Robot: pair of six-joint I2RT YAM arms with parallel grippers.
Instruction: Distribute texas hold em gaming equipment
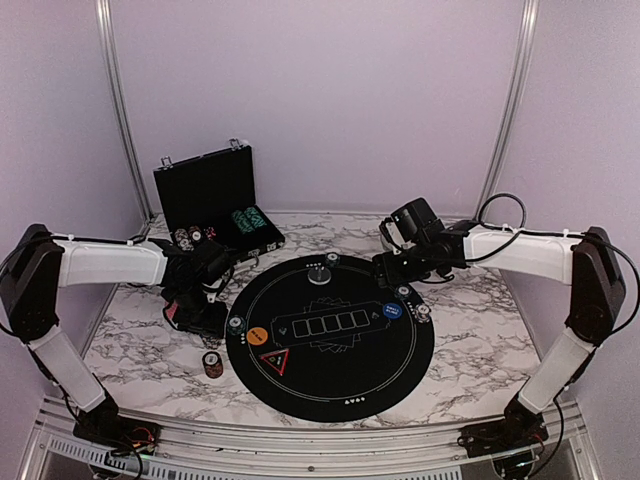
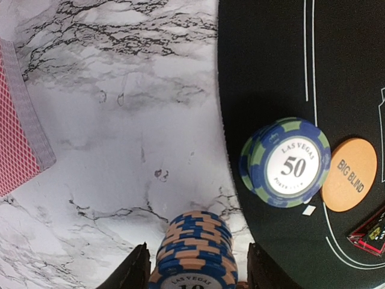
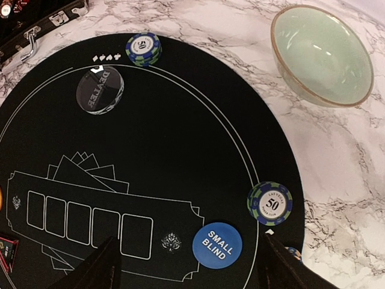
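A tall stack of blue-and-orange poker chips [image 2: 195, 247] stands on the marble between my left gripper's [image 2: 198, 268] fingers. A slim gap shows on each side, so the jaws are open around it. From above, this stack [image 1: 212, 363] is mostly hidden by the left gripper [image 1: 203, 318]. Pinkish-red cards [image 2: 18, 126] lie to its left. On the black mat [image 2: 271, 72] are a blue-green "50" stack [image 2: 286, 162] and the orange big blind button [image 2: 349, 174]. My right gripper [image 3: 192, 265] hangs open above the mat, over the blue small blind button [image 3: 217, 245], with another "50" stack [image 3: 270, 203] beside it.
The open black case [image 1: 215, 200] with chips stands at the back left. A pale green bowl [image 3: 322, 54] sits on the marble past the mat's right edge. The dark dealer button [image 3: 100, 90] and a chip stack [image 3: 143, 49] are at the mat's far side. A red triangle marker [image 1: 275, 360] lies on the mat's near left.
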